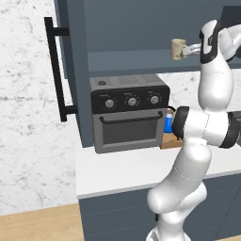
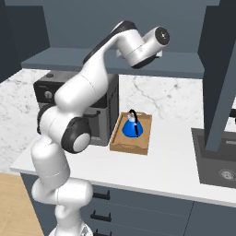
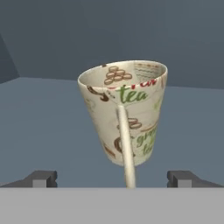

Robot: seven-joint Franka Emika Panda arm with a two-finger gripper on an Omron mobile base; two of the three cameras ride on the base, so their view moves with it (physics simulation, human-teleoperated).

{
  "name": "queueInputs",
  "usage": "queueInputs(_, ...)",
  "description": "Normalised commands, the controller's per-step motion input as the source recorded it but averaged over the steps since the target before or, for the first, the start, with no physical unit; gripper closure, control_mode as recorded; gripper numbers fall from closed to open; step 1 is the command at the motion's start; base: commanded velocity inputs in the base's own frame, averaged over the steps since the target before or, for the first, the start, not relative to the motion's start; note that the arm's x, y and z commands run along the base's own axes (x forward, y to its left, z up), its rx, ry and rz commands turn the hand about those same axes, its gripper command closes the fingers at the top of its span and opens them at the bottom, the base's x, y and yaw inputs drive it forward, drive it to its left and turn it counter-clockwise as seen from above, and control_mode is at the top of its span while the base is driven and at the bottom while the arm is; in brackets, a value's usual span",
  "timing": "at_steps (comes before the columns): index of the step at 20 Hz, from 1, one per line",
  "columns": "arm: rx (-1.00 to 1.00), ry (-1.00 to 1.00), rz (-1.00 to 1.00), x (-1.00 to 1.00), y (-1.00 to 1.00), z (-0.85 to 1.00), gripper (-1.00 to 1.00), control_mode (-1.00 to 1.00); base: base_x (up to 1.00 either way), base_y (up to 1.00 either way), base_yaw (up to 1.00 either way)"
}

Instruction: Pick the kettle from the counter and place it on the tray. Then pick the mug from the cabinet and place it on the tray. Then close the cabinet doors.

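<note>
The beige printed mug (image 3: 124, 107) stands on the cabinet shelf (image 1: 132, 61), its loop handle turned toward the hand camera. My gripper (image 3: 113, 178) is open, a fingertip (image 3: 43, 178) low on each side of the mug and short of it, touching nothing. In the left base view the gripper (image 1: 190, 48) sits just right of the mug (image 1: 177, 48). The blue kettle (image 2: 131, 126) rests upright on the wooden tray (image 2: 120, 142) on the white counter (image 2: 175, 161). One cabinet door (image 1: 70, 42) with a black bar handle stands open at left, another door (image 2: 221, 69) at right.
A black-and-grey toaster oven (image 1: 129, 115) stands under the cabinet, left of the tray. A dark sink (image 2: 216, 161) is set into the counter at the right. My arm's elbow hides part of the kettle (image 1: 168, 122) in the left base view.
</note>
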Motion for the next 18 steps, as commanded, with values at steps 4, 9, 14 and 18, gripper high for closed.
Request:
queueInputs(4, 0.00, 0.00, 0.00, 0.23, 0.00, 0.00, -1.00, -1.00, 0.00, 0.00, 0.00)
queueInputs(9, 0.00, 0.00, 0.00, 0.26, 0.00, 0.00, -1.00, -1.00, 0.00, 0.00, 0.00)
queueInputs(14, 0.00, 0.00, 0.03, 0.17, 0.00, 0.00, -1.00, -1.00, 0.00, 0.00, 0.00)
queueInputs(18, 0.00, -0.02, 0.04, 0.06, 0.00, 0.00, 1.00, -1.00, 0.00, 0.00, 0.00)
